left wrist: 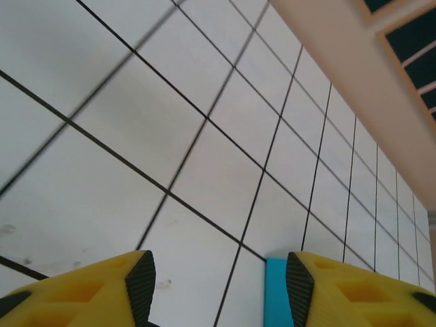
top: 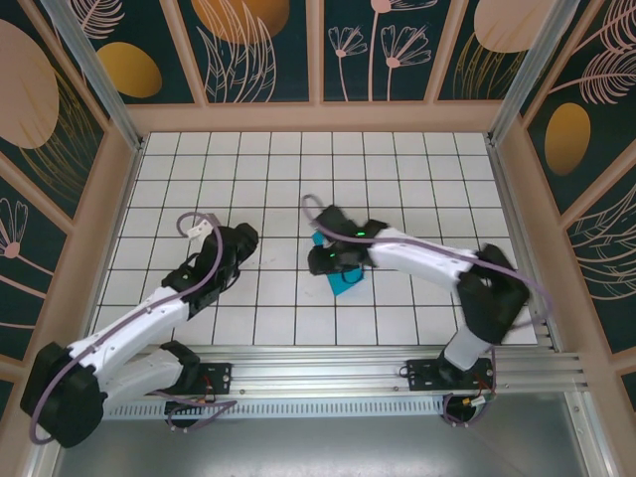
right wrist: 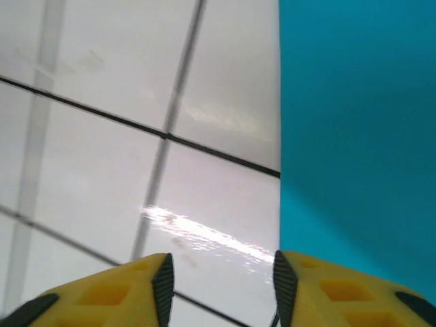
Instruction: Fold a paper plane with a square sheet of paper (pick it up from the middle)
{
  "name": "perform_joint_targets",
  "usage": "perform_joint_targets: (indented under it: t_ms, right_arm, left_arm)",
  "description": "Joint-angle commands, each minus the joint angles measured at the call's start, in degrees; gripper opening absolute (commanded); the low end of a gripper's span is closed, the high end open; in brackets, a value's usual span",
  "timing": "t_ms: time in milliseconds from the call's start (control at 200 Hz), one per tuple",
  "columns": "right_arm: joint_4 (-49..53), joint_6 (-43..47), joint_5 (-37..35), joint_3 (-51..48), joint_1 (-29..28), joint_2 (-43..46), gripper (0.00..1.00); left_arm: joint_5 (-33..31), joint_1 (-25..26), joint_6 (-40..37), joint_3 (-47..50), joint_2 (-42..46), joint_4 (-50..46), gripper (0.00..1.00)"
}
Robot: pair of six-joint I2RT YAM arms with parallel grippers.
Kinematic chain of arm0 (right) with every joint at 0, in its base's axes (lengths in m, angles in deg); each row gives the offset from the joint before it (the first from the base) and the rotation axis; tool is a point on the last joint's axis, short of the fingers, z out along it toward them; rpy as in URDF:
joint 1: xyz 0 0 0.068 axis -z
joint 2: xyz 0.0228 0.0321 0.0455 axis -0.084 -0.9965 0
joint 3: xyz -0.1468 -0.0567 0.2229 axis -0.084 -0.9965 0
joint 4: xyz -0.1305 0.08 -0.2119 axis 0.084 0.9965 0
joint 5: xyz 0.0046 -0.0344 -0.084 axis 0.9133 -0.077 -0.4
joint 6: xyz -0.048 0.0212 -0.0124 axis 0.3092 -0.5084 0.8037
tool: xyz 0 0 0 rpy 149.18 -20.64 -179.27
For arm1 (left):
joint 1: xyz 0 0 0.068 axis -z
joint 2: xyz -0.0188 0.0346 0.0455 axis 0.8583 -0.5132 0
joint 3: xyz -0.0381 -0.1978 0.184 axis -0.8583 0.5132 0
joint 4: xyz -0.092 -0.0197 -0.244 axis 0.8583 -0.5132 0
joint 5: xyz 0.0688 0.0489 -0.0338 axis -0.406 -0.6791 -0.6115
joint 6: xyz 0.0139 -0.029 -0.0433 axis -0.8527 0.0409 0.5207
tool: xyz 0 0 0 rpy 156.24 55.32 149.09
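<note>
Seemingly mid-fold, the right gripper hangs part-open and empty at the edge of the creased paper, the left gripper likewise empty nearby; next likely needs a clean edge pinch

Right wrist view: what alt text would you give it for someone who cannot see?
A sheet of blue paper lies on a white tiled table, covering the right side of the picture. At the bottom, the tool shows two black-tipped yellow fingers, apart, with bare tile between them.
</note>
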Motion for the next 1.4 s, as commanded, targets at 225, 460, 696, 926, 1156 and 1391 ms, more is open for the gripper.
perform_joint_targets:
  t_ms: [225, 460, 696, 926, 1156, 1391]
  right_arm:
    - [-28.0, -4.7, 29.2, -18.6, 14.0, 10.4, 0.08]
    - [-28.2, -2.9, 32.0, -18.6, 13.9, 4.9, 0.07]
    - [-33.5, -4.1, 33.3, -18.9, 13.9, -1.7, 0.06]
    - [-36.4, -4.4, 33.1, -20.3, 13.9, -6.9, 0.06]
    - [-36.6, -4.4, 32.5, -22.2, 13.3, -11.0, 0.06]
    - [-35.1, -4.6, 31.9, -26.0, 11.8, -8.7, 0.08]
  left_arm:
    - [32.5, 1.5, -6.7, -17.3, -32.3, 15.8, 0.32]
    - [37.3, 2.7, -5.7, -22.9, -42.3, 17.6, 0.34]
    - [37.0, 3.1, -5.7, -26.2, -47.7, 17.5, 0.34]
    - [36.5, 3.0, -5.8, -26.8, -51.5, 19.7, 0.35]
    - [33.3, 2.9, -6.7, -26.5, -52.9, 18.9, 0.34]
    - [30.2, 2.6, -7.3, -26.4, -52.9, 16.6, 0.34]
